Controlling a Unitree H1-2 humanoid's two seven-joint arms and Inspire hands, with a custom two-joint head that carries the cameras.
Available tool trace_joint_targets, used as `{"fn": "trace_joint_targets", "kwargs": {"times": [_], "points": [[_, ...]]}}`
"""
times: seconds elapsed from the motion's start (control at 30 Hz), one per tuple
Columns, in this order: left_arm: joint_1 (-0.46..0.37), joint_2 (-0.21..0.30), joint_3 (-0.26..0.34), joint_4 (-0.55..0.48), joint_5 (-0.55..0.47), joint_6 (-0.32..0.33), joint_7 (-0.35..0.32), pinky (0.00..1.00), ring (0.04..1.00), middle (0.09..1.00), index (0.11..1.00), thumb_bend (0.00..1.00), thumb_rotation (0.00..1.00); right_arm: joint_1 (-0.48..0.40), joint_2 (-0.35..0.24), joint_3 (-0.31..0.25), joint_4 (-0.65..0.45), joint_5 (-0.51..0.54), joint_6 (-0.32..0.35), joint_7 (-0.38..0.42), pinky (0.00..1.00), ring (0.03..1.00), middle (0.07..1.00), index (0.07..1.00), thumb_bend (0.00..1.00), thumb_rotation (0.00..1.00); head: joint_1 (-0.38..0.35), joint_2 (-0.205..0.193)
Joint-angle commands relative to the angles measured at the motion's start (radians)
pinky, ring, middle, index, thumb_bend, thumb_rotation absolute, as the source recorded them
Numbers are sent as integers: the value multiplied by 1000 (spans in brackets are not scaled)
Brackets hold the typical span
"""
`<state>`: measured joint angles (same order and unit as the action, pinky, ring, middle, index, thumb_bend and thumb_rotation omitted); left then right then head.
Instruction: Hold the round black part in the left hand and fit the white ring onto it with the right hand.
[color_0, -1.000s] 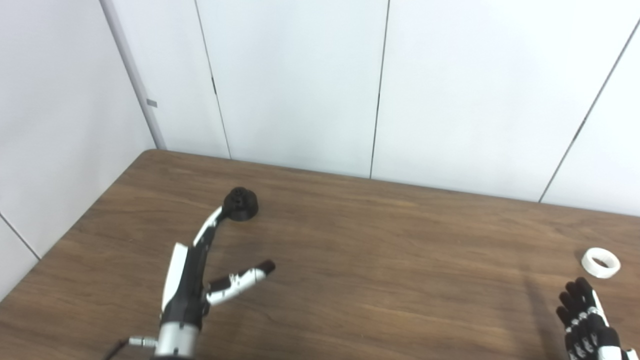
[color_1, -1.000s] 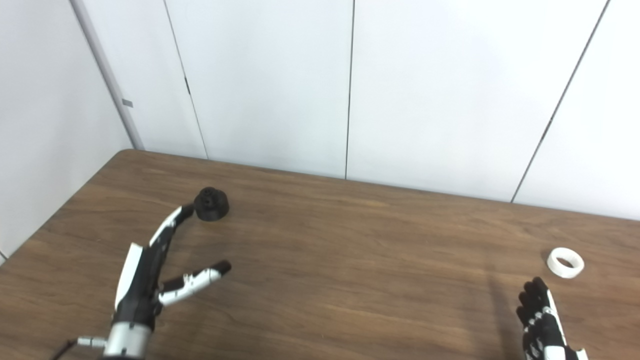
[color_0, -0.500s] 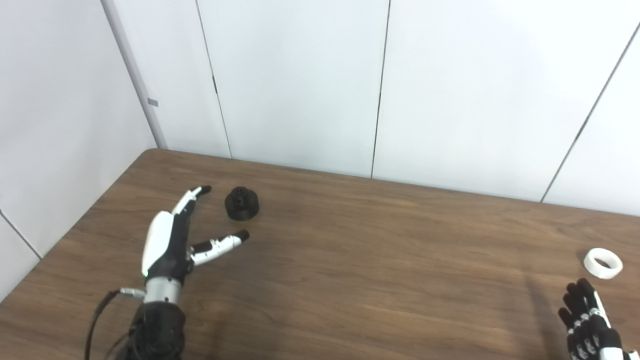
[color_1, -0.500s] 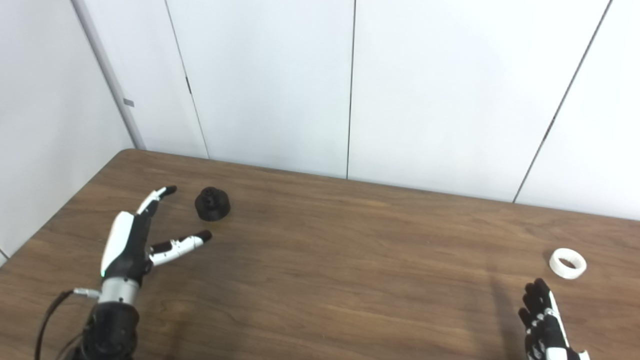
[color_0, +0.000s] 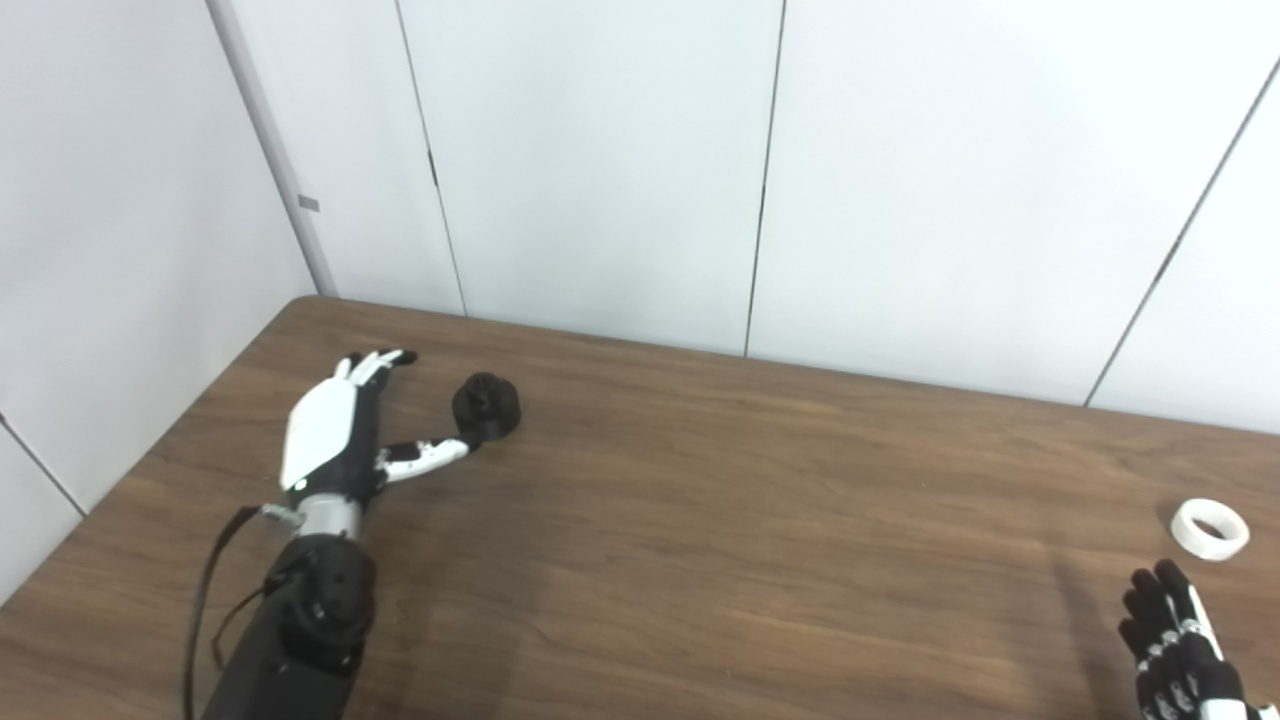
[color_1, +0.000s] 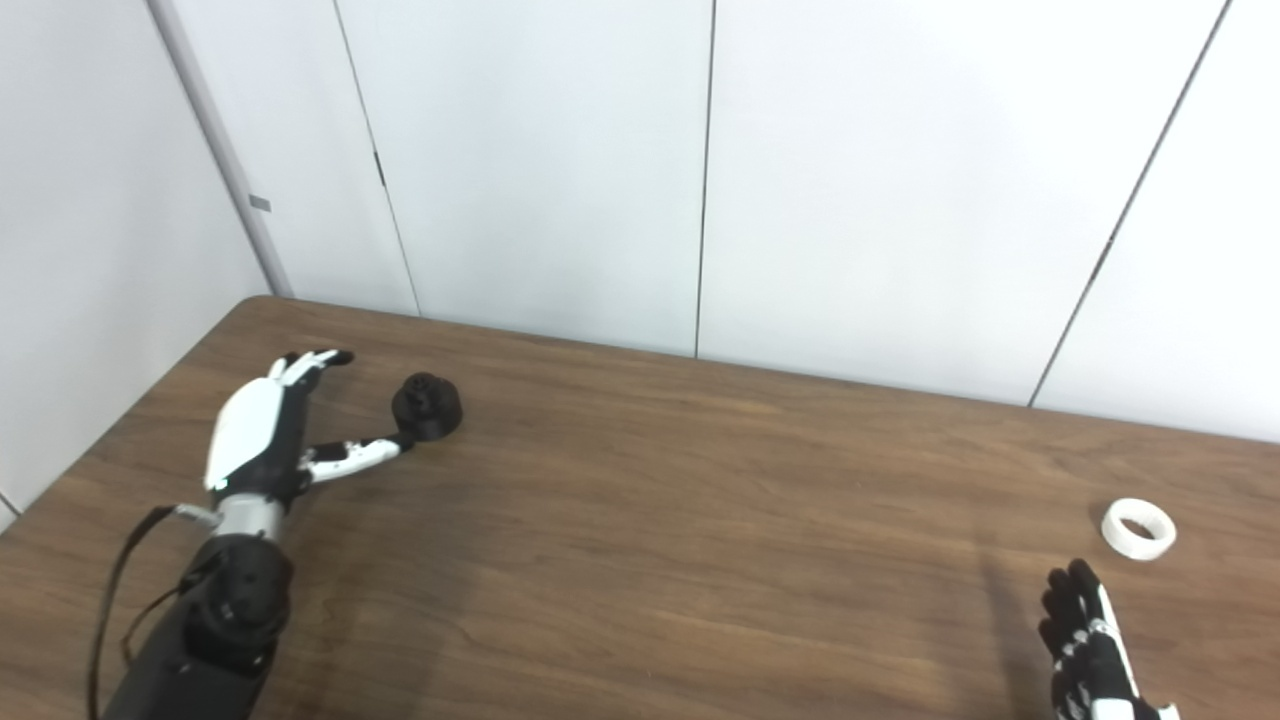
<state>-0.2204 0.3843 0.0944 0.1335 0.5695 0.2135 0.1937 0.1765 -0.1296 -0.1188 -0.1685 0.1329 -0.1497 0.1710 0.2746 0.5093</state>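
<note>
Spanning a white-panelled corner (color_0: 600, 170), brown wood table (color_0: 760, 520); left hand (color_0: 335, 440) and right hand (color_0: 1180, 650) both splayed, empty

A brown wood-grain desk (color_0: 700, 520) stands against white wall panels (color_0: 600, 160) divided by thin dark vertical seams.

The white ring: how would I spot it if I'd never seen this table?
Look at the long brown wooden table and follow it to its far right end. The white ring lies flat there, just beyond the black fingers of the right hand. It is the only white, hollow thing there.
</note>
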Motion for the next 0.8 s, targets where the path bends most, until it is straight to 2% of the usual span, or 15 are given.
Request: {"fn": "trace_joint_targets", "kwargs": {"times": [0.0, 0.33, 0.77], "points": [[-59, 38, -12, 27, 28, -14, 29, 1000, 999, 928, 845, 908, 384, 68, -8, 3, 31, 13, -4, 3, 1000, 988, 983, 991, 558, 999, -2, 2], [-150, 39, -69, 169, 30, 6, 26, 1000, 1000, 934, 843, 926, 428, 78, -5, 0, 19, 6, 0, -4, 1000, 981, 978, 993, 552, 994, -13, 8], [-203, 39, -101, 267, 18, 16, 35, 1000, 993, 930, 826, 931, 399, 87, -3, -3, 5, 11, 11, -6, 1000, 1000, 995, 995, 587, 986, -21, 15]]}}
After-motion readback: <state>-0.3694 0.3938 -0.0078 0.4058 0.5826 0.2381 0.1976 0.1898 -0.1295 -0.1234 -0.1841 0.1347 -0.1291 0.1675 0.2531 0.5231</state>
